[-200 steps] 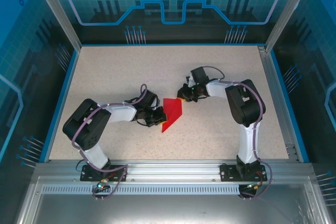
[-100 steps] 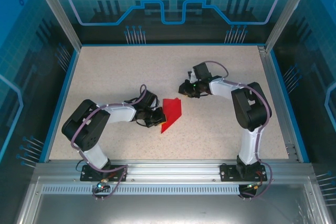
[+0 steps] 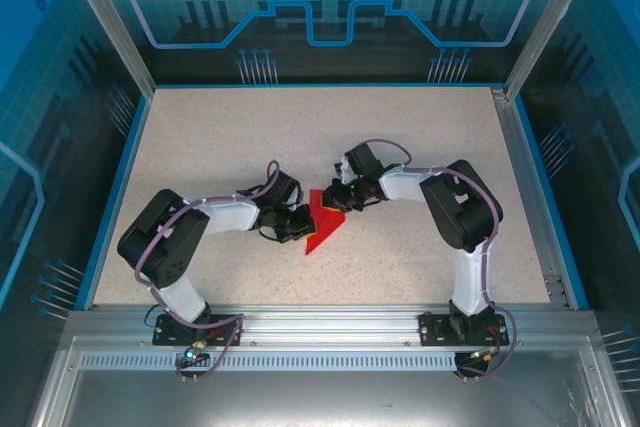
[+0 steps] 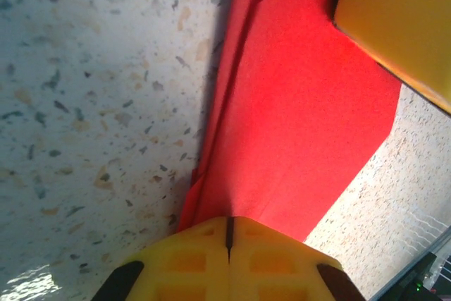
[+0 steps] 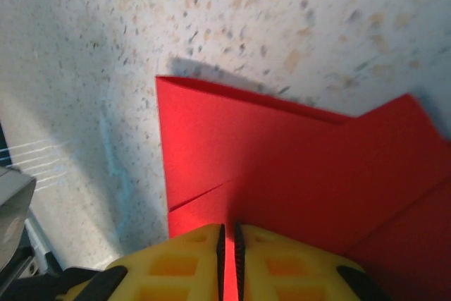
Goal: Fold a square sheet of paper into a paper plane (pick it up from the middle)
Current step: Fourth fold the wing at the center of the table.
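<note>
The red sheet of paper [image 3: 326,221] lies mid-table, folded into a wedge whose tip points toward the near left. My left gripper [image 3: 299,223] is at its left edge, and in the left wrist view its yellow jaws [image 4: 229,220] are shut, pinching the edge of the paper [image 4: 303,103]. My right gripper [image 3: 336,200] sits on the wedge's upper right part. In the right wrist view its jaws [image 5: 227,230] are shut to a thin slit, tips down on the flat folded layers of the paper [image 5: 282,160]. One right finger [image 4: 402,19] shows in the left wrist view.
The speckled tabletop [image 3: 420,137] is bounded by a blue rim and metal frame posts [image 3: 530,37]. Both arm bases stand on the near rail [image 3: 320,332]. Cables loop off each wrist.
My right gripper swung from beyond the paper's upper right corner down and left onto the paper. The left gripper and the paper have stayed put.
</note>
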### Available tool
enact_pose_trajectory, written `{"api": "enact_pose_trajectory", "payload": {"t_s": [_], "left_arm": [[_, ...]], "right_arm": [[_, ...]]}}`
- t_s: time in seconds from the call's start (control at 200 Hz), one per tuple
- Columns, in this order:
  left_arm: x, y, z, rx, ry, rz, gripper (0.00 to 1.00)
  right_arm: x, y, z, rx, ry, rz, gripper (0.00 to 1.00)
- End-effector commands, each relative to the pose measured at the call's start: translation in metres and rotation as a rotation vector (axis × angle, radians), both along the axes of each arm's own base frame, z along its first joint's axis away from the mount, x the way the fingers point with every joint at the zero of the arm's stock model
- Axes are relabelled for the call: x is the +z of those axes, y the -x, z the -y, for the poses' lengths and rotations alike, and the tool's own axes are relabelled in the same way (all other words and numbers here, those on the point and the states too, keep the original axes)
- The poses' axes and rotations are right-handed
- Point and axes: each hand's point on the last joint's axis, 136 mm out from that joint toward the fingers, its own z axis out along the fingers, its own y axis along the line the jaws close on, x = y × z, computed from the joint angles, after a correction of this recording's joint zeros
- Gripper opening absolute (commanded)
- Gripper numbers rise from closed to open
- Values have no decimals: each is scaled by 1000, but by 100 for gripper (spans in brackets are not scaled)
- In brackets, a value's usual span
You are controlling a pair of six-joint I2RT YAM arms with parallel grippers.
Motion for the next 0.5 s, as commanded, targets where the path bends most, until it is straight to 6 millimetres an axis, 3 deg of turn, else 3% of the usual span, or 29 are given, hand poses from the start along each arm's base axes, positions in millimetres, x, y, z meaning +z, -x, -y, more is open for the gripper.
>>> {"api": "enact_pose_trajectory", "payload": {"t_s": [0.0, 0.315, 0.49], "left_arm": [[-22, 38, -27, -21, -137, -136, 6], [56, -2, 5, -2, 40, 1, 15], [81, -27, 21, 69, 156, 35, 19]], "right_arm": [[-33, 13, 16, -29, 96, -74, 14], [-48, 20, 26, -35, 122, -114, 13], [-50, 22, 27, -39, 127, -120, 13]]}}
